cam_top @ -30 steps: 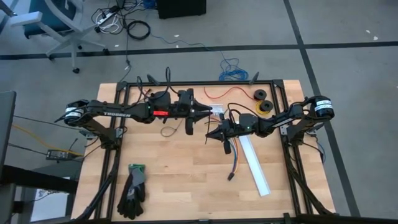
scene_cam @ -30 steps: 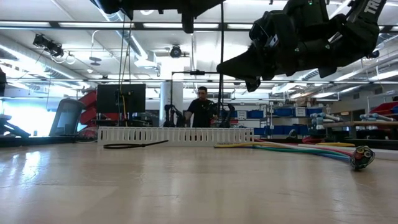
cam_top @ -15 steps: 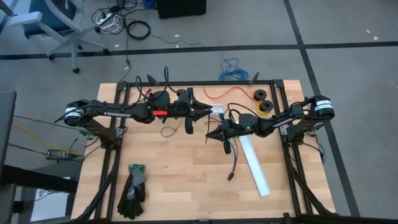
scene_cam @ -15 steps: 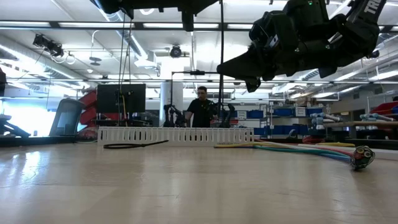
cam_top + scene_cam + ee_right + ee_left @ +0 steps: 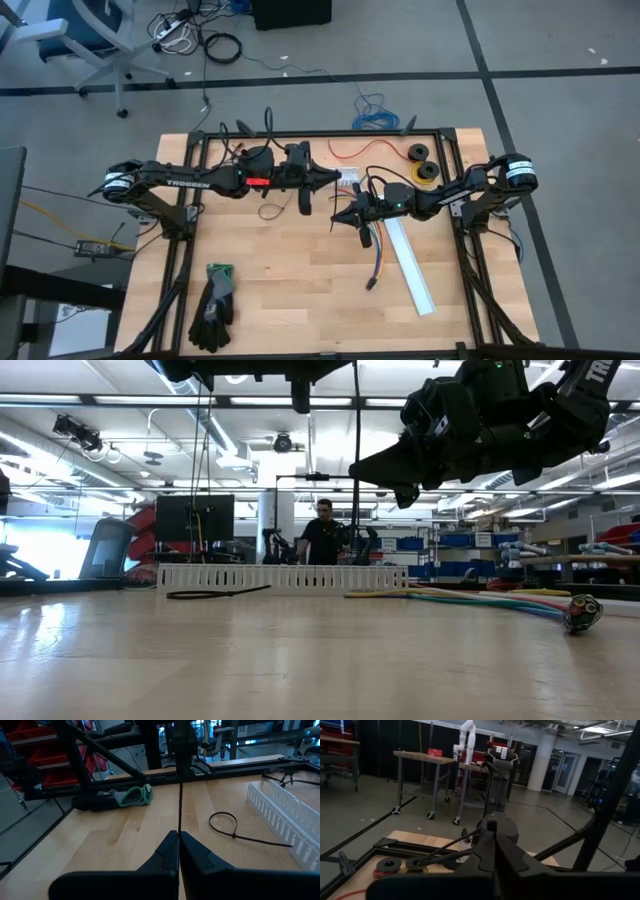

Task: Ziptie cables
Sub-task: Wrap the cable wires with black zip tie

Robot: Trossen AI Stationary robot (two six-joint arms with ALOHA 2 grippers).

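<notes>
Left tool [image 5: 340, 178] is sitting fully closed, tips pressed together, gripping the end of a thin black strand; it's hanging above the bench [image 5: 290, 270] near the far rail. In its own wrist view the fingers [image 5: 496, 851] are meeting in a single seam.

Right tool [image 5: 338, 218] is closed too, tips together. The same thin black strand, likely a ziptie [image 5: 180, 780], is running straight out from the seam between its fingers [image 5: 172, 851]; can't tell for sure whether it's pinched or just passing in line with them. The low view is showing this tool [image 5: 372, 468] hovering clear of the bench top.

The cables [image 5: 375, 255] are lying flat on the bench, long axis running from just under the right tool's wrist toward the near edge, dark connector [image 5: 369, 286] at the near end, pointing away from both tools. Low view is showing the coloured wires [image 5: 480, 600] fanned flat with the connector [image 5: 582, 612] at the right.

The bundle is starting right beside the right tool, on its arm side, and is not touching the tips. It's lying well apart from the left tool.

A flat white strip is lying alongside the cables, on the side away from the left tool. A loose looped ziptie [image 5: 235, 830] is lying on the bench ahead of the right tool. Gloves [image 5: 214, 305] are sitting well off, near the bench's front-left corner.
</notes>
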